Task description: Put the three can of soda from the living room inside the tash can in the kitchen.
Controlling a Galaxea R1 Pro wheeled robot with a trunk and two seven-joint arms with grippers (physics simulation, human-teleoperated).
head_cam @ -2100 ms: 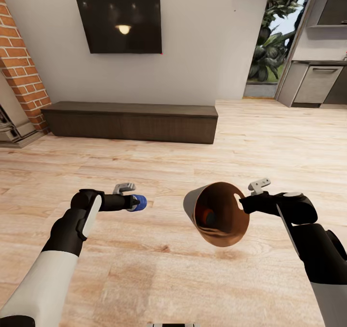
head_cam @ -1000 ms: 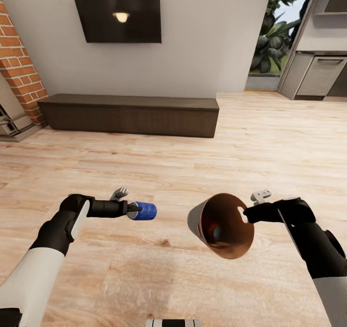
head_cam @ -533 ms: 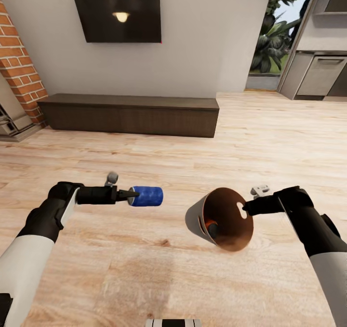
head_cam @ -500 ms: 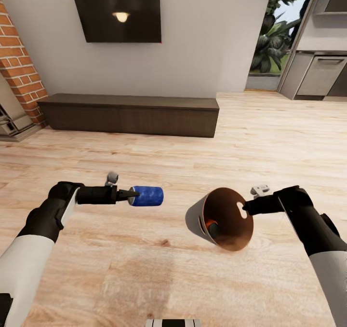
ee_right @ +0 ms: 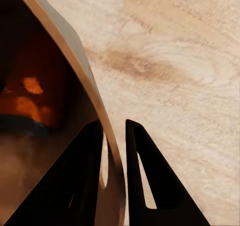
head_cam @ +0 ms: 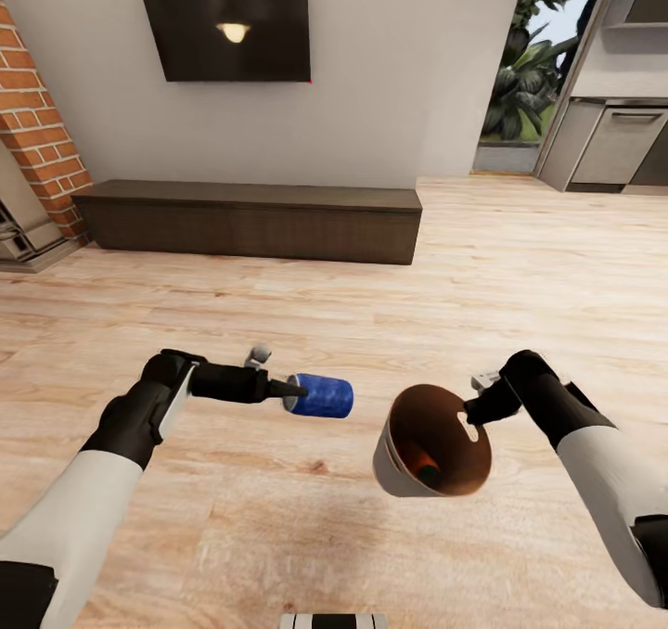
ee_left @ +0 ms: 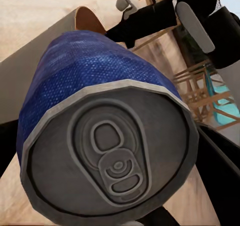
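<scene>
Head view: the bin (head_cam: 408, 457) hangs tilted above the plank floor (head_cam: 278, 536), its rim pinched by the right claw (head_cam: 471, 413); an orange can (head_cam: 428, 470) lies inside. The left claw (head_cam: 289, 393) grips the blue can (head_cam: 322, 395) sideways, near the bin's mouth, apart from it.

Left wrist view: the blue can (ee_left: 107, 146) shows its silver top, the bin (ee_left: 45, 61) behind.

Right wrist view: both fingers (ee_right: 145, 181) straddle the bin's wall (ee_right: 95, 101); orange (ee_right: 25, 103) glows inside.
</scene>
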